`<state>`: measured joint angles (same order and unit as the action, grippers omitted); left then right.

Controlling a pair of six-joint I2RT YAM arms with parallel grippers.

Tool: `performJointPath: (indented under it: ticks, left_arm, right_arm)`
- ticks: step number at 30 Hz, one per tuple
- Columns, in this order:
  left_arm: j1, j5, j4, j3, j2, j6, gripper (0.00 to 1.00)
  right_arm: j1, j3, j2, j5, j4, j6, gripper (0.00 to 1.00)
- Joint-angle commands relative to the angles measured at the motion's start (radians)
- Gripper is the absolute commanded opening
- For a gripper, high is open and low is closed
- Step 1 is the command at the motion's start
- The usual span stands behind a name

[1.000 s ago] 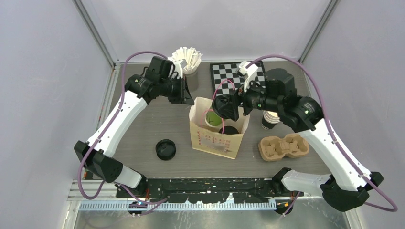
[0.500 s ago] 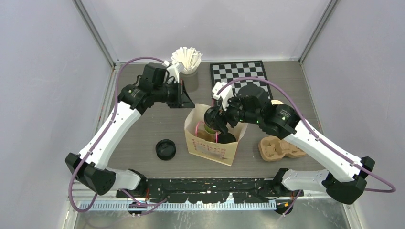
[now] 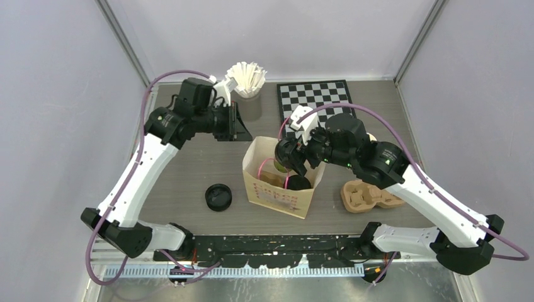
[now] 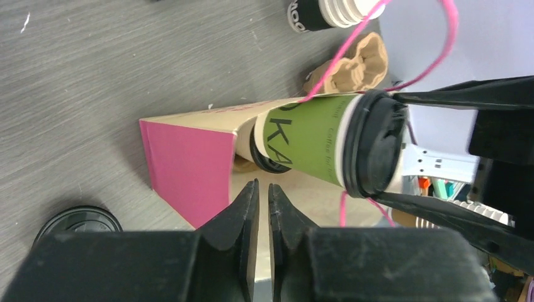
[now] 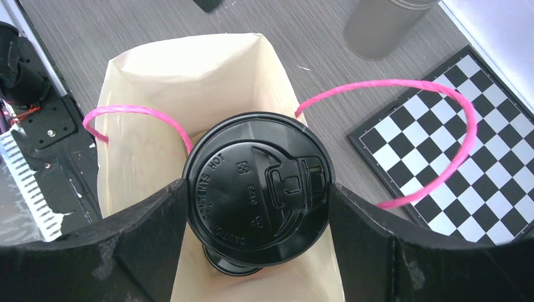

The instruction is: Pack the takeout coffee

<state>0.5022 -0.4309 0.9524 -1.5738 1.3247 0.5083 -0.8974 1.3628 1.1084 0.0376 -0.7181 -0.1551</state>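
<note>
The right claw (image 5: 258, 217) gripped the olive-green paper coffee cup (image 5: 258, 189) with its black plastic lid, one black finger on each side of the cup's top. The cup hung upright from the claw. Its base had dipped below the mouth of the cream paper bag with pink string handles (image 5: 189, 82), while most of the green wall and the lid stood above the rim. A pink handle arched on either side of the claw. Below the claw and a little off-centre, a second black-lidded cup (image 3: 301, 183) sat on the bag's floor.

The left claw (image 4: 263, 189) hovered to one side of the bag, apart from it. Its fingers were drawn almost together with nothing between them.

The step in hand looked like lowering the cup into the bag, not yet finished. The next move seemed to call for a straight descent into the free space beside the second cup, not onto its lid, and clear of the handles. The fingers should open only once the base was resting. With nothing bracing it, the bag could slide or tip.
</note>
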Motion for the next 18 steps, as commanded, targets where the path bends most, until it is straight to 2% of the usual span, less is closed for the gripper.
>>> performJointPath:
  ticks: [1, 7, 12, 18]
  left_arm:
    - [0.003, -0.027, 0.153, -0.148, -0.004, 0.012, 0.13]
    - [0.008, -0.135, 0.243, -0.198, 0.008, 0.065, 0.17]
    - [0.051, -0.203, 0.212, -0.182, 0.02, 0.117, 0.26]
    - [0.077, -0.301, 0.076, -0.059, 0.004, 0.184, 0.34]
  right_arm:
    - [-0.005, -0.011, -0.04, -0.022, 0.024, 0.034, 0.77]
    - [-0.006, -0.011, -0.03, -0.024, 0.032, 0.04, 0.77]
    - [-0.005, -0.019, -0.035, -0.027, 0.039, 0.04, 0.77]
    - [-0.005, -0.024, -0.039, -0.024, 0.033, 0.034, 0.77]
